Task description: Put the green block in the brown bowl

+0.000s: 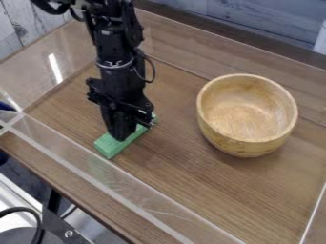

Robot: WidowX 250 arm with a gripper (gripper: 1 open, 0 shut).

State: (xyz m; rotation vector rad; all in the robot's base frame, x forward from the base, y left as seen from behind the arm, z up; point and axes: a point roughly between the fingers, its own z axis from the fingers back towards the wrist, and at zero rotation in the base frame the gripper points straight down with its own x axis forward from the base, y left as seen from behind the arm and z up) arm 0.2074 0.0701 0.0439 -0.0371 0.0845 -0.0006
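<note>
One green block (113, 142), one brown bowl (247, 114), one black gripper (122, 131) on a wooden table (192, 191) with clear walls. Lying flat at left, well apart from the bowl, long axis running from near left to far right. Pointing straight down, fingers closed over the green block's middle. Standing upright at right, holding nothing.

One high, close front view down onto the table (242, 200).
</note>
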